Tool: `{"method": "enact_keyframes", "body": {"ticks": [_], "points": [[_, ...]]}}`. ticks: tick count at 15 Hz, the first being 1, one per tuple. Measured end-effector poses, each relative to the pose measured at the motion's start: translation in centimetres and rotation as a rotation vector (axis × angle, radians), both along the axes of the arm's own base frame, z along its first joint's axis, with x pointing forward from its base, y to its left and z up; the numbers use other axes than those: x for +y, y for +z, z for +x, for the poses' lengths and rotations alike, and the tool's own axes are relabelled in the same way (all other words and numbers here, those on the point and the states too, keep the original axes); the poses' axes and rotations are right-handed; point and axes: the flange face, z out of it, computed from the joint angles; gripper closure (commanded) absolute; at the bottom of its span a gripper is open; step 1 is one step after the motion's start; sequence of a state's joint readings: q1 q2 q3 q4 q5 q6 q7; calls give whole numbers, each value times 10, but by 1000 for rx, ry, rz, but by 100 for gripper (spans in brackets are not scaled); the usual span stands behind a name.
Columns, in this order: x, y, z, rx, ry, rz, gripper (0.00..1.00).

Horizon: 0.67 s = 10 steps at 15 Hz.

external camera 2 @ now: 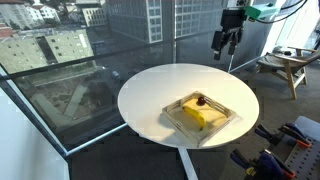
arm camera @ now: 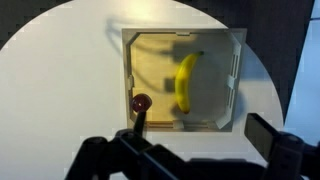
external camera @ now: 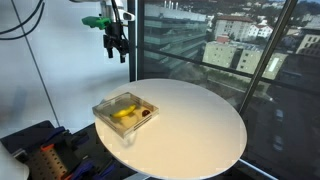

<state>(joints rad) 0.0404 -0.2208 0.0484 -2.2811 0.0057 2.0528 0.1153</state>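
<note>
Released, jaws spread, the gripper (arm camera: 185,150) hangs high above the tray (arm camera: 128,100); the banana (arm camera: 185,82) lies straight below, lengthwise.

Below your black hand (external camera: 119,48) you've got a wooden-looking tray (arm camera: 232,95) w/ pale tan bottom, sitting on a plain white round surface (external camera 2: 150,85). Inside the tray: yellow banana (arm camera: 185,82), and nearer the hand a dark red cherry-like fruit (arm camera: 141,103). Green piece on the arm (external camera: 96,21) just above the hand.
</note>
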Motion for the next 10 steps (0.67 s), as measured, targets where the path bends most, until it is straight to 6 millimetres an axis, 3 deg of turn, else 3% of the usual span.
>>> {"method": "enact_keyframes", "body": {"ticks": [10], "points": [[0, 9, -8, 21, -3, 2, 0]]}}
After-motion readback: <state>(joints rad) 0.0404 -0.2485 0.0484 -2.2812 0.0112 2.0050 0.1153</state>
